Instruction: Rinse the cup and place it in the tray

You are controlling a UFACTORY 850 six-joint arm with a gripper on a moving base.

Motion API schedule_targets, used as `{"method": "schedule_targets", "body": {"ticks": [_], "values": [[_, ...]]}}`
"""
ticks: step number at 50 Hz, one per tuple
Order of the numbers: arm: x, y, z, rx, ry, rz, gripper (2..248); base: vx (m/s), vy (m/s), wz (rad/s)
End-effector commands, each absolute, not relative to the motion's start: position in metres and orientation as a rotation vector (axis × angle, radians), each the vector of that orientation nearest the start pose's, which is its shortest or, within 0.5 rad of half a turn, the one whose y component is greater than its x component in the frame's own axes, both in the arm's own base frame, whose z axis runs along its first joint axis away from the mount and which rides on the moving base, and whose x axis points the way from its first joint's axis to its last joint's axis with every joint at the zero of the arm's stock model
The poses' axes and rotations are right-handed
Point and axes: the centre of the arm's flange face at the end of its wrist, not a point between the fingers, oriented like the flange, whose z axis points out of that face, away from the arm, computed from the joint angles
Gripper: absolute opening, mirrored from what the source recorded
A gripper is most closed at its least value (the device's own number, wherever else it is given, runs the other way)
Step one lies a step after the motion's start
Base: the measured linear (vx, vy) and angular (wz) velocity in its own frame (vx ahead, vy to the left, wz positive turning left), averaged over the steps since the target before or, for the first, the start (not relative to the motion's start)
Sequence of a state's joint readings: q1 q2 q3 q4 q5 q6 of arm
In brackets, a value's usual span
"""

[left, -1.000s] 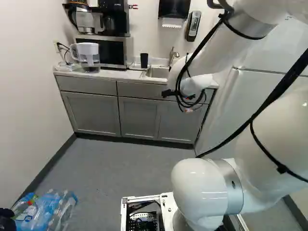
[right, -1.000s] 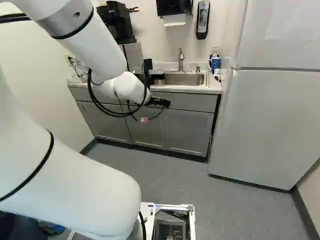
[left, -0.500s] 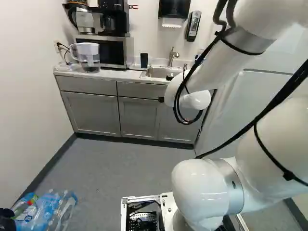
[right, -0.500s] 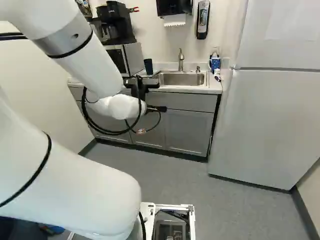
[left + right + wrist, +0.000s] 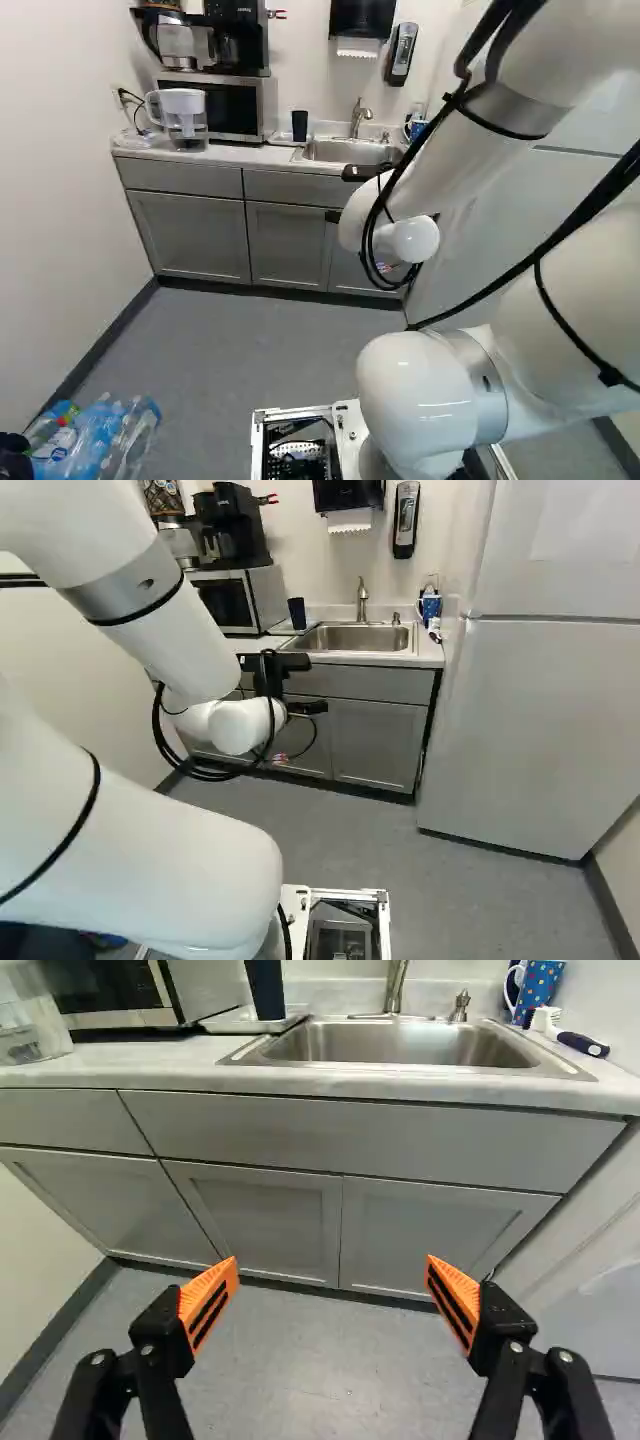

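Tall pale fridge (image 5: 540,720) at the right of the right base view, just beside the light-topped table (image 5: 330,1080), which has grey cabinets (image 5: 265,1220) under it. White arm (image 5: 420,390) reaches toward the cabinets. On the table: silver-and-black microwave (image 5: 267,598) with black coffee maker (image 5: 236,35) on top, stainless sink (image 5: 400,1045) to the right of it in the right base view. Bundle of clear and blue plastic bottles (image 5: 100,440), bottom left of the left base view. Black pincer (image 5: 275,665) in front of the cabinets; wrist view has its orange-padded fingers wide apart, cabinet doors ahead. Clear pitcher with white lid (image 5: 188,128) near the microwave, left side in the left base view. Pale tray (image 5: 235,1024) between microwave and sink. Dark blue cup (image 5: 265,990) upright on that tray, near the sink rim. Blue dotted mug (image 5: 540,988) at the sink's other end, steel faucet (image 5: 396,985) behind the basin.
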State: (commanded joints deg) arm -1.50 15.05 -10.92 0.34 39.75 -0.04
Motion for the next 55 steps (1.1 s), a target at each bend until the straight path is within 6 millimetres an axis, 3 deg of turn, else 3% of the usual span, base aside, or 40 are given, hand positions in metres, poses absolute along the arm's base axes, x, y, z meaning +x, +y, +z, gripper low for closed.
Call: {"method": "schedule_targets", "body": {"ticks": [28, 55], "values": [[0.279, -0.002, 0.371, -2.582, 0.011, -1.797, 247, 0.000, 0.000, 0.000], [0.270, 0.000, 0.366, -2.558, 0.000, -1.824, 247, 0.000, 0.000, 0.000]]}}
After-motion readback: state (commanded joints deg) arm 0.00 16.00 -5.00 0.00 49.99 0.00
